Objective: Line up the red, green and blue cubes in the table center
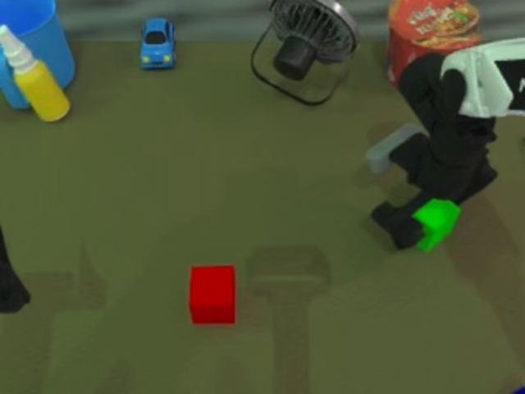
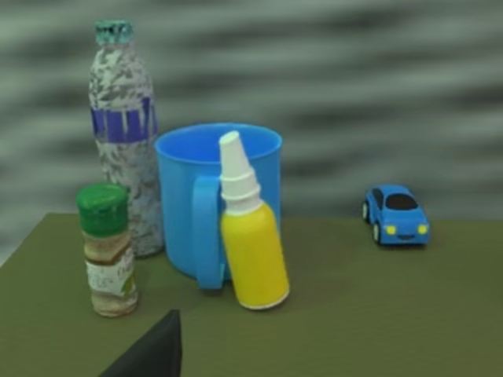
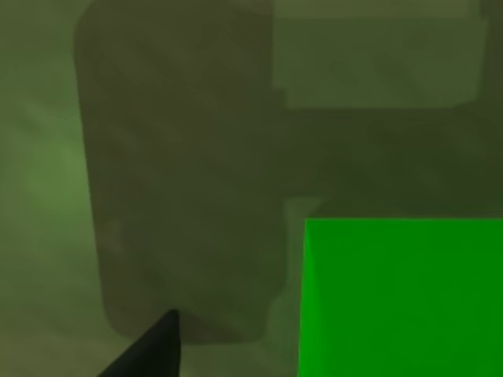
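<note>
The red cube (image 1: 212,294) rests on the olive tabletop (image 1: 164,180) in the lower middle of the top view. Above and to its right, at mid right, the right end effector (image 1: 422,226) is open at the green cube (image 1: 435,222). The left end effector (image 1: 10,287) sits at the left edge, its grip state impossible to tell, while a blue toy car (image 1: 157,43) stands along the top edge.
</note>
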`<state>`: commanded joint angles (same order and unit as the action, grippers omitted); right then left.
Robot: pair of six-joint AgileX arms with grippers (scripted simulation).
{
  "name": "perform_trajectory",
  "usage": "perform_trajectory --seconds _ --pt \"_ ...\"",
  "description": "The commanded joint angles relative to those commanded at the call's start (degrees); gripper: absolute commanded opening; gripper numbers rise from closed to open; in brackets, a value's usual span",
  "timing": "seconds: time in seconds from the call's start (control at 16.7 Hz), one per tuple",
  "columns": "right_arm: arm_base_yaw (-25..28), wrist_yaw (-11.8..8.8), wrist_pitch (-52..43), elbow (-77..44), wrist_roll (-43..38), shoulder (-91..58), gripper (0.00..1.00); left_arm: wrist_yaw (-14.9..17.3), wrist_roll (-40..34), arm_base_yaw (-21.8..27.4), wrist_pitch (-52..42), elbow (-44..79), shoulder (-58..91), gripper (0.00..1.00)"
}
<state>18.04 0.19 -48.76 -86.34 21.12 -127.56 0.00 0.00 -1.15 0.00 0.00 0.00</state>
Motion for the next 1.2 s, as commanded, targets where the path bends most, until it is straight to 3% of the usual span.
perform_trajectory --seconds 0.18,0.96,1.2 --pt "0.00 0.00 0.06 0.04 0.00 -0.04 1.00 0.00 0.00 0.00 0.00 0.00 0.00 1.00" --pt "0.00 0.00 0.06 0.04 0.00 -0.04 0.02 0.00 0.00 0.00 0.00 0.00 0.00 1.00" --pt "0.00 0.00 0.06 0.04 0.00 -0.04 0.00 0.00 0.00 0.00 0.00 0.00 0.00 1.00"
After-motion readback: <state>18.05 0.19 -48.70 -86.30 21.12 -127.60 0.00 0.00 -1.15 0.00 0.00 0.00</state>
